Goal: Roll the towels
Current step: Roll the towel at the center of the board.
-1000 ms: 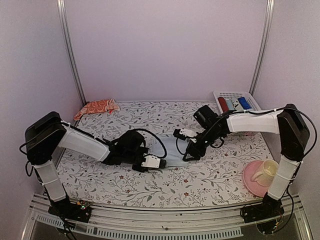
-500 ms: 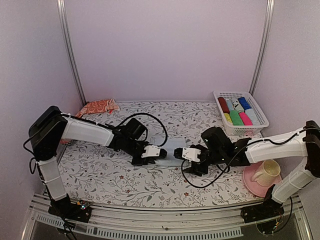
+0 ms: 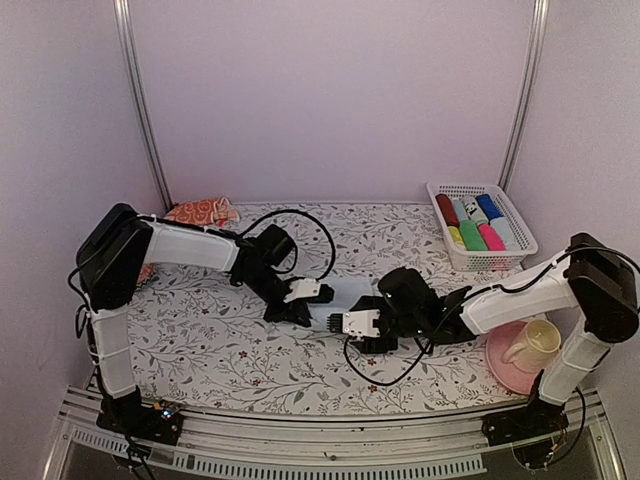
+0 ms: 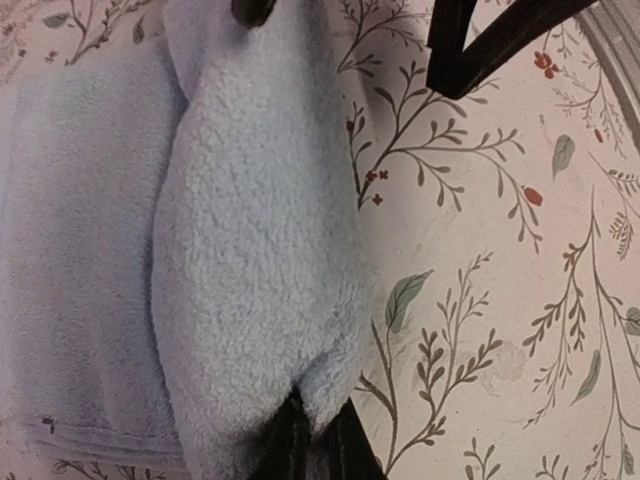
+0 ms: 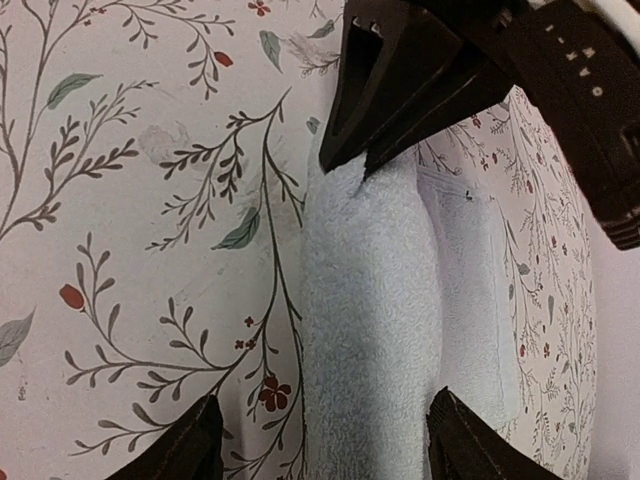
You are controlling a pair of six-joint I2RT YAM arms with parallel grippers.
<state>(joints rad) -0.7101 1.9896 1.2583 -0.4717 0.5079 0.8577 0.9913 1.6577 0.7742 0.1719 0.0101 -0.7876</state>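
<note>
1. Light blue towel (image 4: pixel 250 250) lay mid-frame on the floral table (image 3: pixel 200 340). One long edge was turned over into a thick roll beside the flat part.
2. Left gripper (image 4: pixel 312 440) was clenched on one end of the roll.
3. Right gripper (image 5: pixel 325 440) was released, its fingers spread either side of the roll's other end.
4. Orange-red printed towel (image 3: pixel 195 213) lay crumpled at the table's upper left, well apart.
5. White basket (image 3: pixel 465 186) of rolled cloths stood upper right. A cup (image 3: pixel 535 340) sat on a pink plate (image 3: pixel 497 352) lower right.

The plain towel (image 4: pixel 250 260) lies mid-table (image 3: pixel 220 340). Behind it, to the left: printed towel (image 3: pixel 195 214). Behind it, to the right: basket (image 3: pixel 520 225) holding rolls (image 3: pixel 470 235). Before it, to the right: cup (image 3: pixel 532 345) on saucer (image 3: pixel 500 368).
</note>
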